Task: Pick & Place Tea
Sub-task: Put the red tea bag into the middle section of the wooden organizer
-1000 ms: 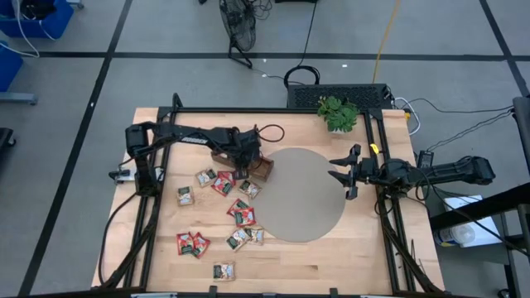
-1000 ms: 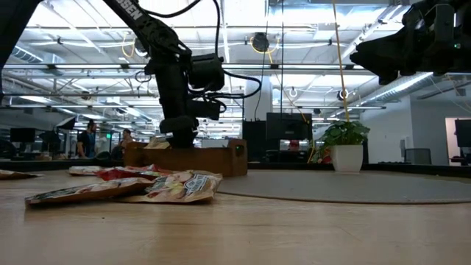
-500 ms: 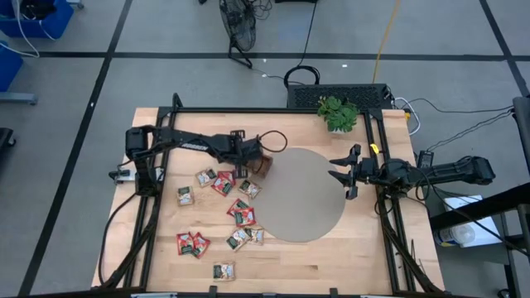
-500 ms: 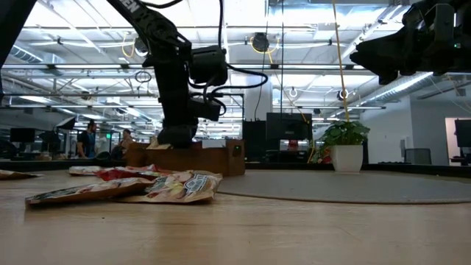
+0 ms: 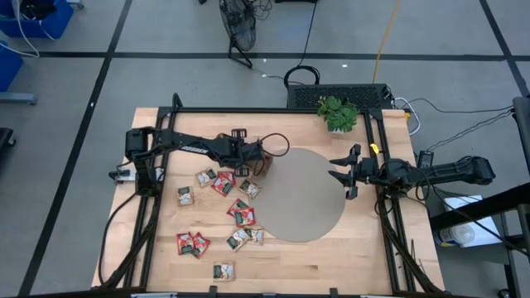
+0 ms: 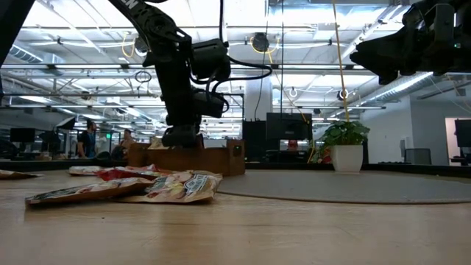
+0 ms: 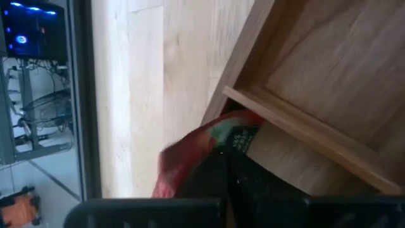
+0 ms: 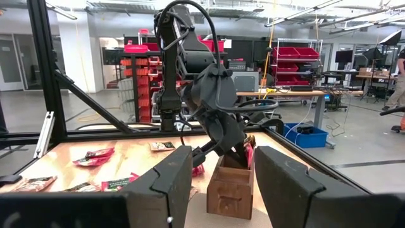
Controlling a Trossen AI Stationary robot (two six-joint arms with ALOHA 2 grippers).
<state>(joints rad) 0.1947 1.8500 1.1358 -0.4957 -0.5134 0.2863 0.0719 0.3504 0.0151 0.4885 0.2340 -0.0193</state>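
While left claw (image 5: 251,162) pinches one red sachet (image 7: 209,142) over the tray (image 5: 263,167), a dozen-odd sachets (image 5: 224,184) remain on the counter (image 5: 331,257). Right claw (image 5: 338,175) gapes idle. Mostly undone.

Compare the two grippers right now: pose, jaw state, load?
The left gripper is over the wooden tray; the right gripper hangs at the round mat's right edge, away from the tea. The left gripper is shut; the right gripper is open. The left gripper pinches a red sachet at the tray's rim; the right gripper holds nothing. Both are dark two-finger grippers.
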